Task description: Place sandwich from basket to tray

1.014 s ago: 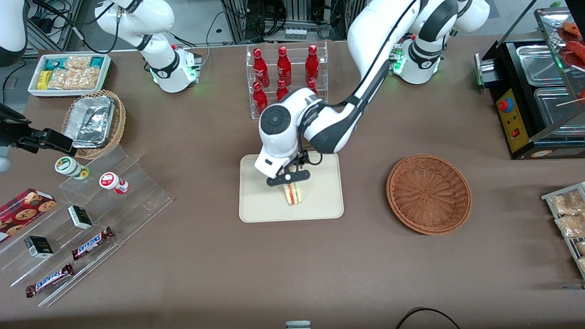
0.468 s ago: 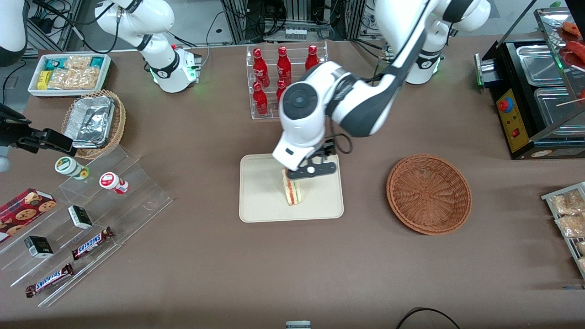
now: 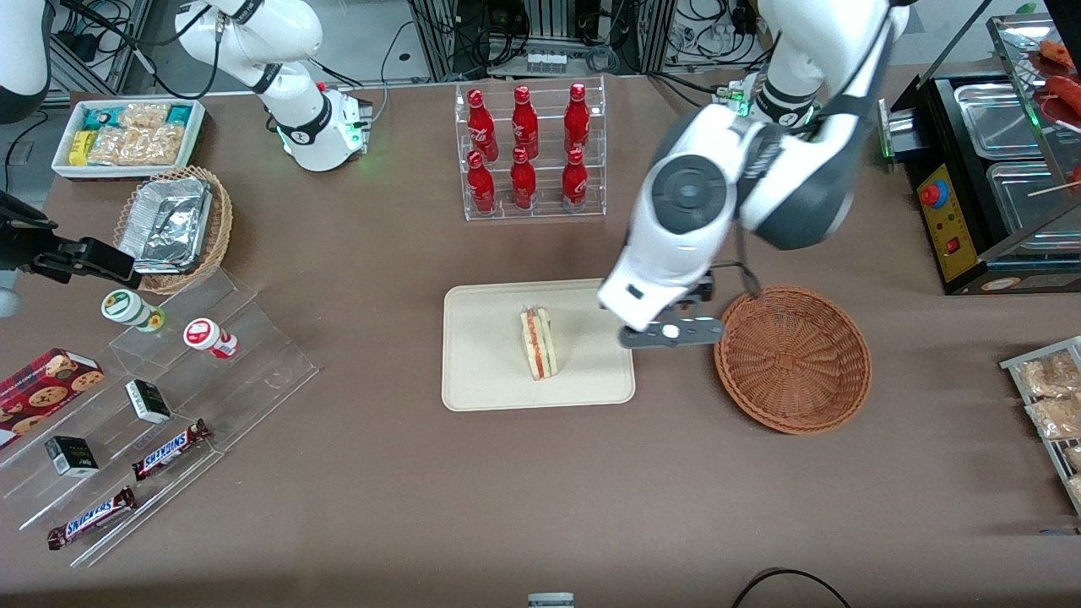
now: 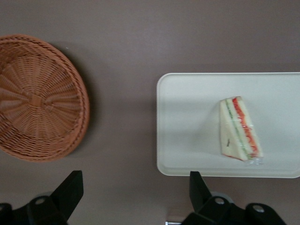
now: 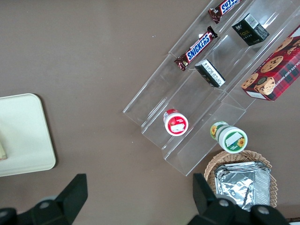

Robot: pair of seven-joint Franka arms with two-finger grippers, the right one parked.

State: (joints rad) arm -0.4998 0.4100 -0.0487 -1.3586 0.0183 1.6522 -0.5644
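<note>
Sandwich (image 3: 538, 344) lying on the tray (image 3: 481, 371), near its middle, filling stripes showing. Basket (image 3: 792, 359) well apart toward the working arm's end of the desk. Gripper (image 3: 670, 333) raised over bare desk between tray and basket, fingers (image 4: 70, 190) spread wide, holding nothing.

Red bottles (image 3: 524, 152) in clear rack (image 3: 532, 207)

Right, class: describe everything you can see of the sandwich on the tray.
The sandwich is a small triangular wedge of pale bread showing red, green and yellow filling stripes, in shiny clear wrap. It lies near the middle of the cream tray, touching only that. The claw hangs open above the gap between tray and basket.
</note>
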